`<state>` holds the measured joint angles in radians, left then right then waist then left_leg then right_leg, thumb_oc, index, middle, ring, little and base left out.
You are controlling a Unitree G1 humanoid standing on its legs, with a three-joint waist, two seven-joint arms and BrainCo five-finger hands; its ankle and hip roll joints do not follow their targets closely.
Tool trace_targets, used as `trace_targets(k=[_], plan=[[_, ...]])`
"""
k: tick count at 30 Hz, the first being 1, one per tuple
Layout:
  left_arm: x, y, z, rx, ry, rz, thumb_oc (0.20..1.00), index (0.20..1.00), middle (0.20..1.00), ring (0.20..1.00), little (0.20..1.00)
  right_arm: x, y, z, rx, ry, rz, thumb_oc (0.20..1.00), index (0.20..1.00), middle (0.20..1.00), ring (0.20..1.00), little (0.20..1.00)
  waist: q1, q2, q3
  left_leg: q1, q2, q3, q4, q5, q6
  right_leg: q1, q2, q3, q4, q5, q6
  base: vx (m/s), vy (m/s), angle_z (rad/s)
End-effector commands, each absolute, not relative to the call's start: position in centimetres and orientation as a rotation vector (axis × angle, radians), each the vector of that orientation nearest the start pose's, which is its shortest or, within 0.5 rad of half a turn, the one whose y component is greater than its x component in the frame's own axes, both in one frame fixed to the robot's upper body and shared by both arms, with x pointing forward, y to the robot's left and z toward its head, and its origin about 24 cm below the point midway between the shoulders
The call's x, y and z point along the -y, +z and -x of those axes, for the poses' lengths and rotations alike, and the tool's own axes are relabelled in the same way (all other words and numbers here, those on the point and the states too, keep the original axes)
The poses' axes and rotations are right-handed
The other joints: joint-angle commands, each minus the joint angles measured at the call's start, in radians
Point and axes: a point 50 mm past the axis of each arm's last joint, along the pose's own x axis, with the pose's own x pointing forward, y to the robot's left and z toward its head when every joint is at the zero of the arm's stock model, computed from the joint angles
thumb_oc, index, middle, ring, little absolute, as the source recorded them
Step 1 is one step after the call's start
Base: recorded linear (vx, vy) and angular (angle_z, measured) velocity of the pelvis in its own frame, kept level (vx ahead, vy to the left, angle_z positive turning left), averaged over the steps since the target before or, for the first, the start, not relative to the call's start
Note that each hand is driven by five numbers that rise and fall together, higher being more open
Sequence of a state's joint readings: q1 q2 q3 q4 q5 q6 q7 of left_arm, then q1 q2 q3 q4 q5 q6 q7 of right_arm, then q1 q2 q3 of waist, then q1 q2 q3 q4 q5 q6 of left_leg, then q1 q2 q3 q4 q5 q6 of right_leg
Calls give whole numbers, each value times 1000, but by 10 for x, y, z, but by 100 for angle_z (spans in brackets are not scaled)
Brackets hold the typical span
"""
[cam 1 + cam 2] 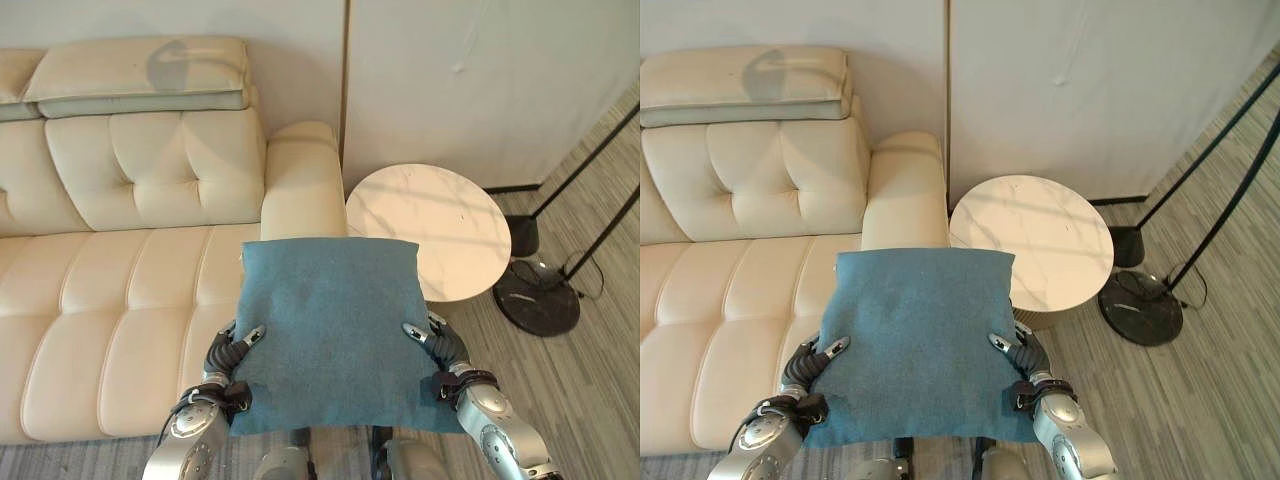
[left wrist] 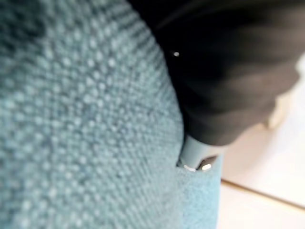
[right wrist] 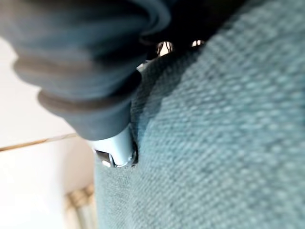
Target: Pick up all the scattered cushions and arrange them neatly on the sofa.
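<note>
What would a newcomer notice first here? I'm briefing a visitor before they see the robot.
The big blue cushion at the centre, held up flat between the left hand and the right hand, each thumb hooked over a side edge. Behind it stands the cream sofa, with a round white side table beside its armrest.

Item: blue cushion (image 1: 330, 330) | Look: square, teal-blue woven fabric, plain face upward | Pose: held flat, slightly tilted | Place: between left hand (image 1: 232, 352) and right hand (image 1: 440, 343), each thumb on the top face at its side edge | Target: cream sofa (image 1: 120, 290) lies beyond and left of the left hand
</note>
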<state>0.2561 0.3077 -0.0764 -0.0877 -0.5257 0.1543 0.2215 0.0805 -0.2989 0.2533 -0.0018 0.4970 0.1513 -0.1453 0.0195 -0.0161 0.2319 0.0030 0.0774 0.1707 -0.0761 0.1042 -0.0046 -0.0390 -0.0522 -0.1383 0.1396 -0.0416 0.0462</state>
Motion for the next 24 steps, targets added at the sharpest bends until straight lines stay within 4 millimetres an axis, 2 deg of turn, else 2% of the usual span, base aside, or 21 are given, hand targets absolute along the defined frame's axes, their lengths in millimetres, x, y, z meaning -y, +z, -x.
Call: trace_targets(k=[1,2,3,4,6,8,10,11,12,13,16,17,18,20,21,22,24], plan=[[-190,44,-210,-93,112,221,200,200,200,200,200,123,54,-239,-53,251,-292,200,200,200,200,200,20,-44,-93,-101,-83,-10,-11,-12,-26,201,50,26,-159,-111,3,-319,-277,8],[-190,44,-210,-93,112,221,200,200,200,200,200,123,54,-239,-53,251,-292,200,200,200,200,200,19,-44,-92,-101,-82,-11,-11,-12,-27,202,51,25,-162,-109,2,-559,-479,5],[-192,46,-209,-81,129,229,200,200,200,200,200,126,56,-236,-47,244,-307,200,200,200,200,200,25,-43,-72,-121,-77,-36,-11,38,-61,207,78,16,-192,-112,-16,-253,-210,10],[-192,47,-209,-81,129,229,200,200,200,200,200,126,56,-236,-47,245,-307,200,200,200,200,200,22,-41,-73,-124,-76,-39,-11,40,-62,206,80,14,-194,-109,-17,-372,-295,48],[-190,45,-206,-81,144,242,200,200,200,200,200,131,56,-234,-45,234,-302,200,200,200,200,200,28,-26,-38,-151,-74,-90,-11,86,-98,194,90,-42,-185,-102,-24,-424,-225,62],[-191,46,-207,-73,149,238,200,200,200,200,200,132,58,-236,-35,227,-301,200,200,200,200,200,29,-24,-27,-145,-79,-106,-11,82,-95,184,87,-59,-178,-99,-24,-332,-129,55],[-190,46,-205,-73,150,244,200,200,200,200,200,131,63,-238,-15,242,-292,200,200,200,200,200,29,-33,-36,-93,-73,-61,-1,51,-66,170,64,-107,-192,-75,-20,-262,-81,56],[-190,48,-203,-64,147,242,200,200,200,200,200,131,66,-238,-3,251,-298,200,200,200,200,200,33,-41,-36,-82,-70,-43,56,3,-52,169,52,-120,-195,-72,-22,-125,-38,32],[-190,48,-203,-64,147,242,200,200,200,200,200,131,66,-238,-3,252,-298,200,200,200,200,200,31,-40,-37,-87,-70,-44,61,1,-52,167,53,-121,-195,-71,-22,-177,-55,20],[-190,50,-203,-48,139,254,200,200,200,200,200,129,70,-240,17,263,-310,200,200,200,200,200,36,-51,-40,-72,-62,-39,137,-60,-38,162,41,-139,-205,-70,-28,-148,-35,11],[-188,52,-203,-44,136,272,200,200,200,200,200,126,72,-239,22,275,-325,200,200,200,200,200,35,-53,-42,-42,-47,-33,170,-85,-36,164,38,-159,-222,-66,-33,-97,0,38],[-185,51,-203,-52,116,278,200,200,200,200,200,127,72,-238,23,276,-329,200,200,200,200,200,30,-46,-51,5,-13,-14,140,-99,-50,166,36,-179,-227,-76,-28,-7,28,45],[-185,51,-202,-53,116,278,200,200,200,200,200,127,72,-238,22,276,-329,200,200,200,200,200,30,-46,-50,7,-13,-14,138,-99,-50,167,37,-180,-227,-76,-28,-37,62,37],[-183,49,-201,-70,93,280,200,200,200,200,200,129,71,-237,15,267,-330,200,200,200,200,200,20,-37,-55,38,23,26,88,-79,-65,159,28,-220,-227,-75,-23,-49,70,39],[-183,49,-201,-70,93,280,200,200,200,200,200,129,71,-237,15,267,-329,200,200,200,200,200,19,-36,-55,39,23,25,85,-78,-65,159,28,-221,-227,-76,-23,-99,145,82],[-181,49,-201,-77,76,280,200,200,200,200,200,134,71,-236,19,252,-322,200,200,200,200,200,9,-26,-55,45,66,95,39,-44,-86,148,12,-277,-227,-72,-17,-110,173,109],[-179,49,-203,-77,55,293,200,200,200,200,200,141,71,-237,22,219,-308,200,200,200,200,200,-3,-7,-58,62,104,185,-11,-22,-113,137,-12,-359,-227,-60,-4,-120,279,152]])
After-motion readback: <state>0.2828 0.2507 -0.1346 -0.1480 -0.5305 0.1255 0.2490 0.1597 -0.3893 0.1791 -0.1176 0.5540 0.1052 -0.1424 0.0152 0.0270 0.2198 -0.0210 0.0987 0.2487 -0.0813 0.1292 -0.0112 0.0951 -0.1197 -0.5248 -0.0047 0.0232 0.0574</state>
